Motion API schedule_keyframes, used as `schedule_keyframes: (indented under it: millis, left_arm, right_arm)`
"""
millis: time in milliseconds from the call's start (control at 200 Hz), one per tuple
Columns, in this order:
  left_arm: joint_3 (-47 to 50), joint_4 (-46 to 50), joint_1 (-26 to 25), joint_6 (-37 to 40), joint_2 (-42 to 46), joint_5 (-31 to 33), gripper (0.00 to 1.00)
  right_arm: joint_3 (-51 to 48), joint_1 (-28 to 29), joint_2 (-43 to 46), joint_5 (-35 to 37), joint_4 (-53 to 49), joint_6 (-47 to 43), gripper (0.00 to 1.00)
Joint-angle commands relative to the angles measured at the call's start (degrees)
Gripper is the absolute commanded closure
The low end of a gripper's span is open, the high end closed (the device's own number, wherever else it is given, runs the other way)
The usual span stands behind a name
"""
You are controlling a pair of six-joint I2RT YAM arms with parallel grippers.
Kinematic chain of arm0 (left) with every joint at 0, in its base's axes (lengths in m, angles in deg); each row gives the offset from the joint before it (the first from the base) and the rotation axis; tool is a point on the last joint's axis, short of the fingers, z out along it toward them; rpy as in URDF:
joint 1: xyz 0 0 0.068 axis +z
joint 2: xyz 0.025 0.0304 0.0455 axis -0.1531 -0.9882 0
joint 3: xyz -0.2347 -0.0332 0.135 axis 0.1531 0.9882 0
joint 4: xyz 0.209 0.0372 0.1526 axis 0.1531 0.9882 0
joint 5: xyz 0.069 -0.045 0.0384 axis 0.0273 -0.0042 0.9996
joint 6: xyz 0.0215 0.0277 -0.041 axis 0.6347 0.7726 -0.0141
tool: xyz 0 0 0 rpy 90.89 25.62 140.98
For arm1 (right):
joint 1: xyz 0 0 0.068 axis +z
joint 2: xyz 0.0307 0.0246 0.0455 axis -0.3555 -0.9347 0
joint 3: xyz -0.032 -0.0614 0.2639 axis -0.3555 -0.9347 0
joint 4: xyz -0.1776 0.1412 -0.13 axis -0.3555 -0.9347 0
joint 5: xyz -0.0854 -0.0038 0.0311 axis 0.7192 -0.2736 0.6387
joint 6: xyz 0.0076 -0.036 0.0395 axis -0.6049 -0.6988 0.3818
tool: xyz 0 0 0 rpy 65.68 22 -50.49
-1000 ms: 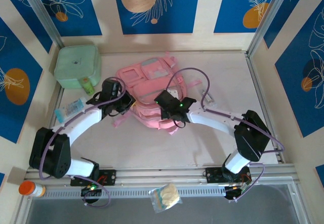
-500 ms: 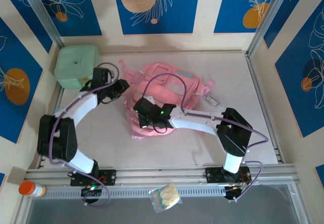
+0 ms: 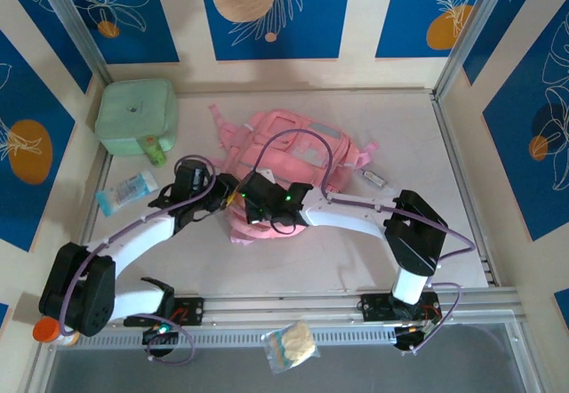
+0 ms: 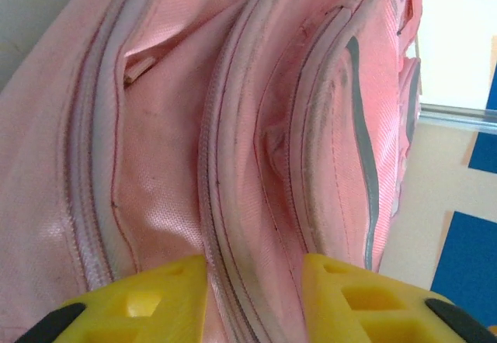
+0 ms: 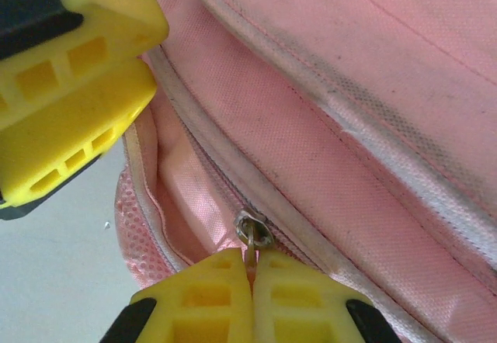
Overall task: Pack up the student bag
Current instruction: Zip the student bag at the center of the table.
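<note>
Right wrist: student bag [image 5: 365, 133] zip [image 5: 253, 230] in pincer [image 5: 251, 271]

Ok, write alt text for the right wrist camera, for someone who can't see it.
The right gripper, shut, pinches the metal zip pull of the pink student bag. The left gripper, also yellow, sits at the upper left.

The left gripper [image 3: 228, 194], back from the frame's upper left, sits at the student bag's [image 3: 284, 157] left edge, jaws parted.
</note>
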Motion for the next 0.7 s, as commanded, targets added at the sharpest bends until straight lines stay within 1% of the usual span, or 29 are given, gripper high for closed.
schedule_keyframes:
  millis: [0,50,155,215,355,420,490,580,650,695]
  left_arm:
    - [-0.8,-2.8,-1.1,-3.5,-2.1,4.0,0.67]
    - [-1.8,-1.9,-2.2,-4.0,-3.1,5.0,0.67]
    - [-4.0,-2.1,-4.2,-4.8,-5.7,5.7,0.74]
    - [-5.8,-0.4,-5.5,-4.9,-7.0,6.7,0.76]
    - [-5.7,-1.0,-6.3,-5.8,-8.4,10.3,0.90]
    - [-6.9,1.3,-5.8,-3.8,-8.6,11.9,1.00]
    - [-9.4,6.5,-4.8,-0.8,-8.5,12.9,1.00]
    - [-11.4,12.4,-2.7,2.4,-7.5,15.5,1.00]
    - [-11.3,13.6,0.3,4.6,-6.8,15.2,1.00]
    - [-11.4,14.6,2.4,7.1,-6.5,14.7,1.00]
  right_arm:
    - [-0.5,-0.1,2.3,0.8,0.4,1.2,1.00]
    - [-0.8,0.0,2.5,1.1,0.8,0.8,1.00]
    - [-1.1,-0.1,2.1,0.4,1.6,0.6,1.00]
    - [-0.5,-0.3,1.4,0.2,1.1,1.0,1.00]
    - [0.2,-0.3,1.4,0.4,0.2,0.8,1.00]
    - [0.3,-0.2,1.9,0.7,-1.5,0.3,1.00]
    - [0.8,-0.1,2.6,0.9,-4.3,-0.8,1.00]
    - [0.7,-0.1,4.1,2.9,-9.3,-0.6,1.00]
    - [-0.8,-0.5,6.0,3.2,-11.9,-1.0,1.00]
    - [-2.5,-1.0,7.3,2.2,-12.6,-1.4,1.00]
